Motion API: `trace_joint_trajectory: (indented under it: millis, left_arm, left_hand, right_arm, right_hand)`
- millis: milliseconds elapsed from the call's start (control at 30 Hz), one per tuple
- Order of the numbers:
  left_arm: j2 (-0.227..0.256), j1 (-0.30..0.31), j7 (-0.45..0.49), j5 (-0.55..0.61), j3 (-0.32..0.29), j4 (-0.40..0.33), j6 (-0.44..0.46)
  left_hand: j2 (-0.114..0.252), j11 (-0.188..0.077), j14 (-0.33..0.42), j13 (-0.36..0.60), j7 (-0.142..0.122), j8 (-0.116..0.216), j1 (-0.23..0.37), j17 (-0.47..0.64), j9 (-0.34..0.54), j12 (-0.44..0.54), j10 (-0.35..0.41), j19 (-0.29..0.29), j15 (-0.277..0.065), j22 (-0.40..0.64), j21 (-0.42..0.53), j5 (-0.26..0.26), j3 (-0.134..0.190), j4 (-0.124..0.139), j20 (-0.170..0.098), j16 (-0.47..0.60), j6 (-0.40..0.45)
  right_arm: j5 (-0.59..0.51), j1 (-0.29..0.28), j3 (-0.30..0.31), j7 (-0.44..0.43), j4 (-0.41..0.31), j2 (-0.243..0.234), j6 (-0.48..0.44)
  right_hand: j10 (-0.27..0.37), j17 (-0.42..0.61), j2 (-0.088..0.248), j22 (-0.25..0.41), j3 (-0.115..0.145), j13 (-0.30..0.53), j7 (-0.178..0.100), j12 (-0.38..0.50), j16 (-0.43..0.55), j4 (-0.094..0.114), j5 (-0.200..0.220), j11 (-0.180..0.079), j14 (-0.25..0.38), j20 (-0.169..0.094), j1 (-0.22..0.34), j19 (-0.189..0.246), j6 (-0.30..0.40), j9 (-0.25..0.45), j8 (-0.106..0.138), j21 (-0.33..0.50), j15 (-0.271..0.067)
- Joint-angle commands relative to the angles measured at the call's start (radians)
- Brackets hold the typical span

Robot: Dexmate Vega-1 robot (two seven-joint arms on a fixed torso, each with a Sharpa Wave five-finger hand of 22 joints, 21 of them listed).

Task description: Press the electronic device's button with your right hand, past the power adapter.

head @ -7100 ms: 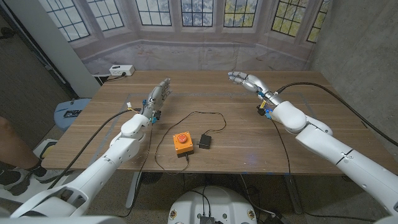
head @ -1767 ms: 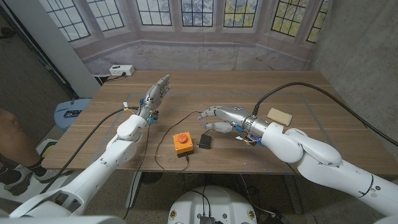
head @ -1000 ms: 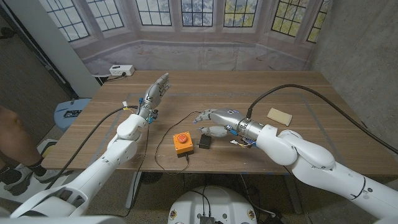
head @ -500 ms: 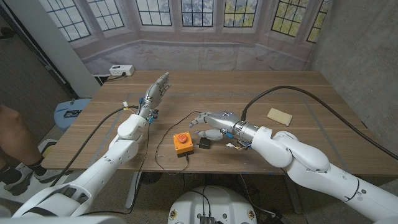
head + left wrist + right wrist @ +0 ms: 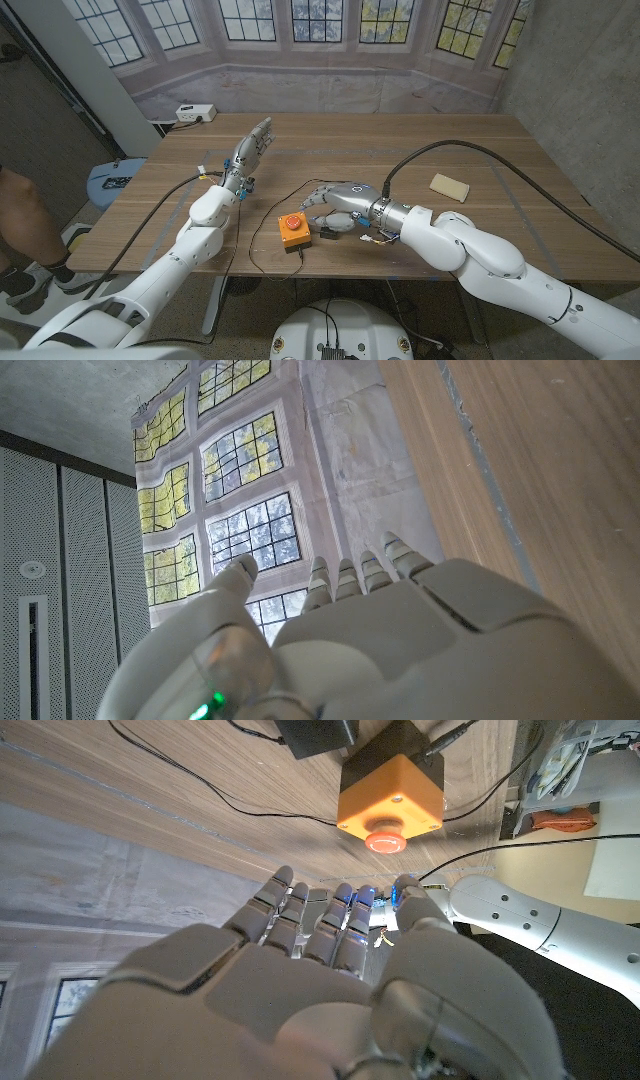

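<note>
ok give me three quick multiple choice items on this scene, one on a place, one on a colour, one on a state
1. Where is the tan block?
A. on the right side of the table, far from the box
B. on top of the orange box
C. in the left hand

2. What colour is the button on the orange box?
A. green
B. red
C. white

3. What is the right hand doing?
A. gripping the adapter
B. holding the cable
C. reaching toward the box, fingers spread, holding nothing

Answers: 1 A, the block lies alone by the right arm. 2 B, both head and right wrist views show a red cap. 3 C, the fingers are apart and short of the button.
</note>
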Motion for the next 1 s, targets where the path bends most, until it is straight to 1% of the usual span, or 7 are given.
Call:
trace_joint_trajectory:
  millis: [33,333,767,900,1000]
  left_arm:
    - [-0.010,0.003,0.000,0.001,0.003,0.011,-0.013]
    - [-0.015,-0.004,-0.008,0.003,0.008,0.020,-0.018]
    - [-0.020,-0.007,-0.013,0.000,0.009,0.032,-0.021]
    - [-0.018,-0.004,-0.008,0.001,0.008,0.028,-0.018]
    - [-0.016,-0.002,-0.009,0.002,0.009,0.025,-0.016]
  left_hand:
    - [0.002,0.006,-0.001,0.000,0.001,0.002,-0.009,0.003,0.005,0.006,0.002,0.006,0.012,0.005,0.005,0.000,0.002,-0.003,0.005,0.002,0.004]
    - [0.002,0.005,0.000,0.000,0.000,0.002,-0.010,0.003,0.005,0.006,0.002,0.006,0.011,0.005,0.005,0.000,0.003,-0.003,0.006,0.002,0.004]
    - [0.002,0.005,0.000,0.000,0.000,0.002,-0.012,0.003,0.005,0.006,0.002,0.006,0.011,0.005,0.006,0.000,0.005,-0.005,0.006,0.002,0.004]
    - [0.001,0.005,0.000,0.000,0.000,0.002,-0.013,0.003,0.005,0.006,0.002,0.006,0.012,0.005,0.006,0.000,0.005,-0.005,0.006,0.002,0.004]
    - [0.001,0.006,0.000,0.000,0.001,0.002,-0.013,0.003,0.005,0.006,0.002,0.006,0.012,0.005,0.006,0.000,0.006,-0.006,0.006,0.002,0.005]
  right_arm:
    - [-0.043,0.022,-0.025,0.035,0.018,0.021,0.028]
    - [-0.054,0.043,-0.041,0.043,0.042,0.048,0.050]
    - [-0.079,0.069,-0.059,0.059,0.067,0.072,0.063]
    - [-0.103,0.077,-0.069,0.061,0.076,0.079,0.065]
    - [-0.101,0.084,-0.073,0.063,0.087,0.085,0.074]
  right_hand:
    - [0.004,0.004,0.001,0.002,0.008,0.002,-0.010,-0.003,-0.002,0.000,0.006,-0.006,0.010,-0.027,0.015,-0.002,0.001,0.002,0.000,0.000,-0.042]
    - [0.005,0.005,0.001,0.002,0.011,0.002,-0.014,-0.004,-0.003,0.002,0.005,-0.007,0.011,-0.027,0.027,-0.001,0.001,0.002,-0.001,0.000,-0.045]
    - [0.006,0.005,-0.001,0.002,0.012,0.002,-0.014,-0.004,-0.003,0.004,0.002,-0.007,0.011,-0.028,0.036,-0.001,0.001,0.002,-0.001,0.000,-0.047]
    - [0.006,0.006,0.000,0.002,0.012,0.002,-0.014,-0.004,-0.002,0.007,0.001,-0.007,0.013,-0.028,0.038,-0.001,0.001,0.003,-0.001,0.000,-0.046]
    - [0.006,0.007,-0.001,0.002,0.010,0.002,-0.015,-0.004,-0.002,0.010,0.000,-0.007,0.013,-0.028,0.036,-0.001,0.002,0.003,-0.001,0.000,-0.046]
